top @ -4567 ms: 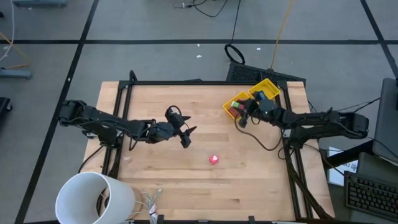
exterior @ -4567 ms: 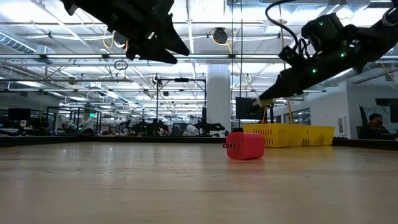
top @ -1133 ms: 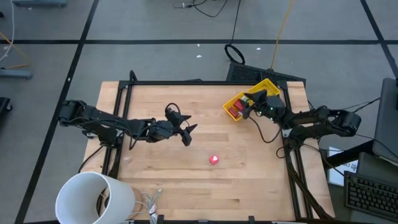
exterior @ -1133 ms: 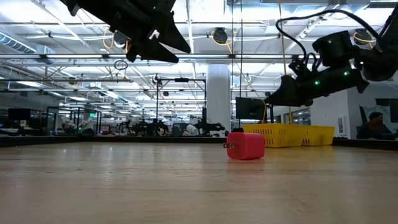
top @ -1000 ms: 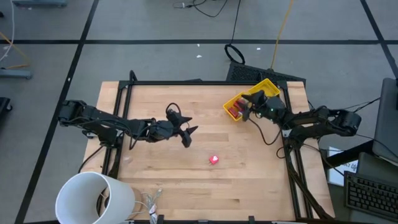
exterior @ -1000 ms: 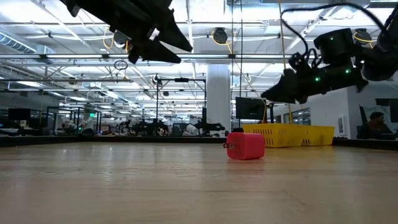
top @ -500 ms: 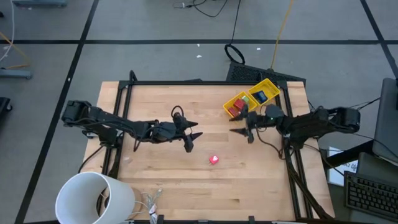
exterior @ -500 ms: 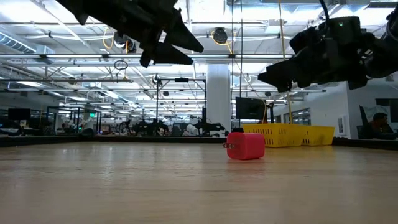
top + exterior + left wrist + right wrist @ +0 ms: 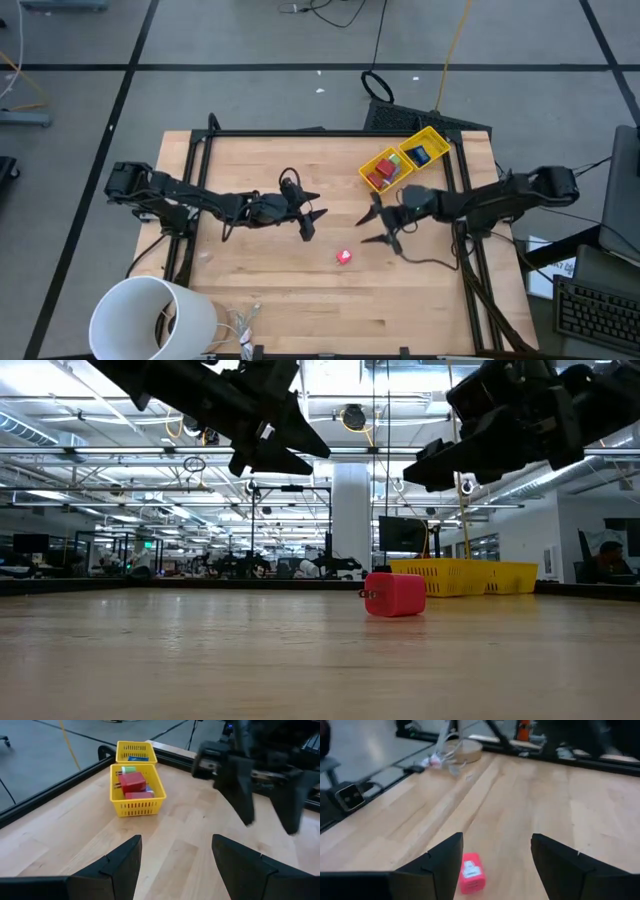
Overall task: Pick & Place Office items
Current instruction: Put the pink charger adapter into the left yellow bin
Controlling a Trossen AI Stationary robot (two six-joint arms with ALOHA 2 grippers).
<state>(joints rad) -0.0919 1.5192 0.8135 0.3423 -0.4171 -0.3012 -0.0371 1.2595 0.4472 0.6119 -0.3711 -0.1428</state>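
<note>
One bright pink-red block (image 9: 344,257) lies on the bare wood by one face, alone near the table's middle; it also shows in the low view (image 9: 395,595) and in the right wrist view (image 9: 470,878). Red blocks (image 9: 131,782), a green bit (image 9: 128,769) and blue pieces (image 9: 418,155) lie inside the yellow bin (image 9: 403,163). My right gripper (image 9: 367,228) is open and hovers just right of and beyond the pink-red block, fingers aimed at it. My left gripper (image 9: 312,224) is open in the air left of that block, facing the right gripper.
The two-compartment yellow bin (image 9: 135,790) stands at the table's far right. A big white cylinder (image 9: 150,318) stands at the near left corner, with loose cables (image 9: 245,325) beside it. A black frame (image 9: 300,132) edges the table. Bare wood surrounds the block.
My right gripper has left the space above the yellow bin and swung toward the table's near left, ending close to the pink-red block with its fingers turned toward it. My left gripper has drifted a little to the right. The block has stayed where it was.
</note>
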